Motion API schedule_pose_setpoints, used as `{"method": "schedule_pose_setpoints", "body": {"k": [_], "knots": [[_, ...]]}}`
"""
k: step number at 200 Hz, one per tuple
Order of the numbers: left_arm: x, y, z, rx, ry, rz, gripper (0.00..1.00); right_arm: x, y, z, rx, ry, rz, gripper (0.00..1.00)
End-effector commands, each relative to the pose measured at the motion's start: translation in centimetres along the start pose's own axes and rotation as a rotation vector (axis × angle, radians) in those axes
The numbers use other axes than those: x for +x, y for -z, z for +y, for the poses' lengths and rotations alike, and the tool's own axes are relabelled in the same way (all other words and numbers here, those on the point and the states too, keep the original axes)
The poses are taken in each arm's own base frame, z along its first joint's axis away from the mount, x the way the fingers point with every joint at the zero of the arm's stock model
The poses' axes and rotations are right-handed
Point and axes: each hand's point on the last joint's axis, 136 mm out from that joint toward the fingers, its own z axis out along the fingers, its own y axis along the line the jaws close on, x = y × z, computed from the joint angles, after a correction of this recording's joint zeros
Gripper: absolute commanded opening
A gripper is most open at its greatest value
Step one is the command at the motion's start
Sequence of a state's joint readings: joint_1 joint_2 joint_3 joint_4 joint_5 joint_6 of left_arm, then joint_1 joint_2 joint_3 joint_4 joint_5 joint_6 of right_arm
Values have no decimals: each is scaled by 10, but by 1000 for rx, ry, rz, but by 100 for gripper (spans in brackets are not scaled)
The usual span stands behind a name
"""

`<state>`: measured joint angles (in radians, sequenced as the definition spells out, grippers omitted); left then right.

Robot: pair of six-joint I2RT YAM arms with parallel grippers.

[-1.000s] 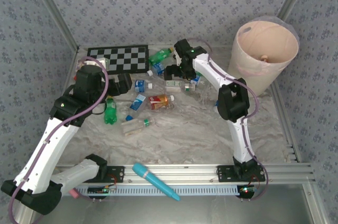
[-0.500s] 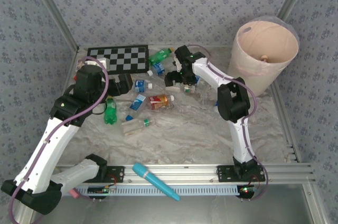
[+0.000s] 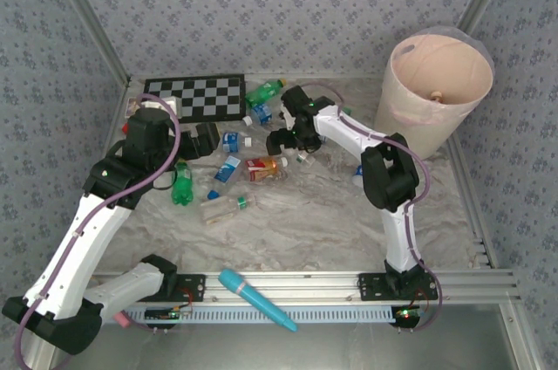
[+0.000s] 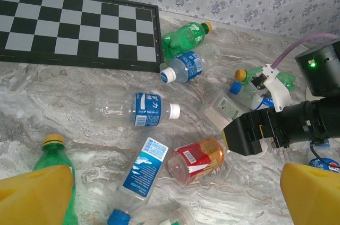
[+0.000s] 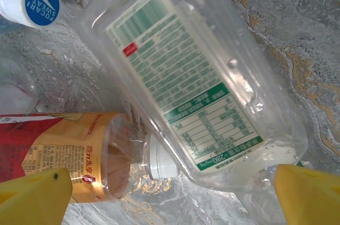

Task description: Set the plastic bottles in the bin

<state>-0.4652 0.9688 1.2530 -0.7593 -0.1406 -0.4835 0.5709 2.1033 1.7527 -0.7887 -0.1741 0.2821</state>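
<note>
Plainly, the risk lies with the right end effector (image 5: 170, 196), which is spread wide just above a clear bottle with a green-and-white label (image 5: 186, 87). That bottle lies aslant between the fingers, not square to them, so a squeeze could buckle its thin wall and let it skid off along the bench (image 3: 323, 213). The red-labelled bottle (image 5: 64, 150) touches it beside one fingertip and might be pinched along with it or knocked aside. The bin (image 3: 410, 117) stands well apart at the far right corner, so a weak hold could fail on the way there. The left end effector (image 4: 172, 198), also spread, hangs over other plastic bottles near the checkerboard (image 4: 74, 23).
</note>
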Motion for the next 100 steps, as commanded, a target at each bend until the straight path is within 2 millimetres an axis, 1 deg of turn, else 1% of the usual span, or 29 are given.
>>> {"method": "schedule_pose_setpoints", "body": {"k": [1, 17, 36, 58, 74, 100], "knots": [[-2, 4, -4, 31, 5, -15, 100, 4, 14, -6, 56, 30, 3, 99], [-2, 6, -3, 30, 4, -17, 100, 12, 14, -9, 72, 36, 28, 99], [-2, 7, -2, 25, 1, -21, 100, 15, 16, -18, 94, 24, 29, 99], [-1, 7, 0, 18, -1, -21, 100, 19, 18, -21, 86, 25, 20, 99], [-1, 6, 0, 21, 4, -21, 100, 25, 15, -24, 82, 32, 37, 100], [-2, 3, -3, 28, 5, -17, 100, 31, 6, -28, 79, 48, 53, 88]]}}
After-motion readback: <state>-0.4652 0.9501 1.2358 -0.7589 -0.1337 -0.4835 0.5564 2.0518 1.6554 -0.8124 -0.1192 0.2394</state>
